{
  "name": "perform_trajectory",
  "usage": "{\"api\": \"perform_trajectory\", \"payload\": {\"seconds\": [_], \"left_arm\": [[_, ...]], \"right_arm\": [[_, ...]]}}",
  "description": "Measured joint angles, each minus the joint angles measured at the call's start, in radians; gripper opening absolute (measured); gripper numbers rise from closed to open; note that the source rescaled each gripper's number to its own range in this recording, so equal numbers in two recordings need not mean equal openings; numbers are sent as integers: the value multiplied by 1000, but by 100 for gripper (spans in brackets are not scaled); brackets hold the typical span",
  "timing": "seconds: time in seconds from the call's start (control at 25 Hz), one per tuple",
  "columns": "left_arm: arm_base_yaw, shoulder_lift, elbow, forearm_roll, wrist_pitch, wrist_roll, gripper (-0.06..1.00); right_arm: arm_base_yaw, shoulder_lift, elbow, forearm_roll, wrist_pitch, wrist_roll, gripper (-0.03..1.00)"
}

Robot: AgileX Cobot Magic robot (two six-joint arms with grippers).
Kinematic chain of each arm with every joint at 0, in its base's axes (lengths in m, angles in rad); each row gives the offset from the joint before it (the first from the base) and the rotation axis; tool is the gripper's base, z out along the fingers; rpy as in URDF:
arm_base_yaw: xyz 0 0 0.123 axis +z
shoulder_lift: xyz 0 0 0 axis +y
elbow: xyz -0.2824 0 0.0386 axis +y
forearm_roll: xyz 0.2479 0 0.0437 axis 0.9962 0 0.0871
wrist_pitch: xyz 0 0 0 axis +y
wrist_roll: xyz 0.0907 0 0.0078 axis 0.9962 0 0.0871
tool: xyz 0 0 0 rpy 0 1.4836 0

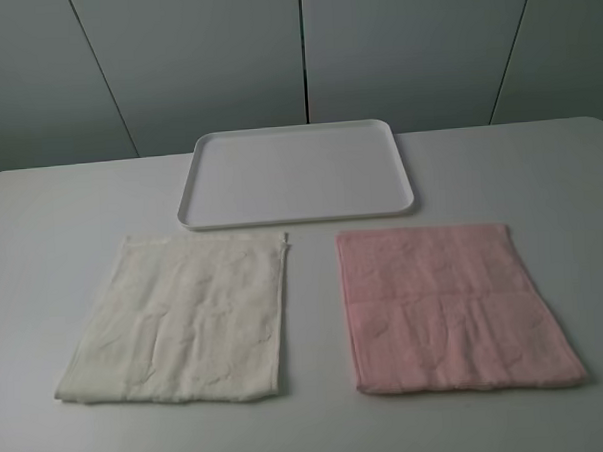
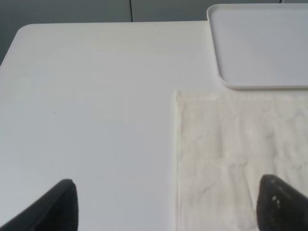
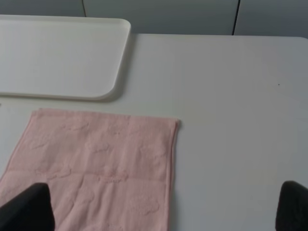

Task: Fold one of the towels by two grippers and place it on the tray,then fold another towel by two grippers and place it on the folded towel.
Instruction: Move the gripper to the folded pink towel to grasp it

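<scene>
The pale pink towel (image 1: 450, 305) lies flat on the table at the front right, also in the right wrist view (image 3: 96, 163). The cream-white towel (image 1: 180, 316) lies flat at the front left, its outer edge in the left wrist view (image 2: 231, 159). The white tray (image 1: 295, 172) stands empty behind them, its corners showing as the tray (image 2: 260, 43) and the tray (image 3: 57, 55). Neither arm shows in the high view. My left gripper (image 2: 168, 204) is open above the cream towel's left edge. My right gripper (image 3: 163, 207) is open above the pink towel's right edge. Nothing is held.
The white table (image 1: 61, 216) runs wide on both sides of the towels. Grey panelled walls (image 1: 304, 46) stand behind its far edge. A narrow strip of table separates the two towels.
</scene>
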Motion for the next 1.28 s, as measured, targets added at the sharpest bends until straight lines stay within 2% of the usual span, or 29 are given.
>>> {"api": "perform_trajectory", "payload": {"seconds": [1.08, 1.2, 1.28], "left_arm": [[0, 0, 0, -13, 0, 2, 100], [0, 24, -3, -42, 0, 42, 100], [0, 108, -20, -47, -18, 84, 100]], "right_arm": [[0, -1, 0, 6, 0, 0, 100], [0, -1, -7, 6, -14, -10, 100], [0, 31, -34, -8, -21, -16, 100]]}}
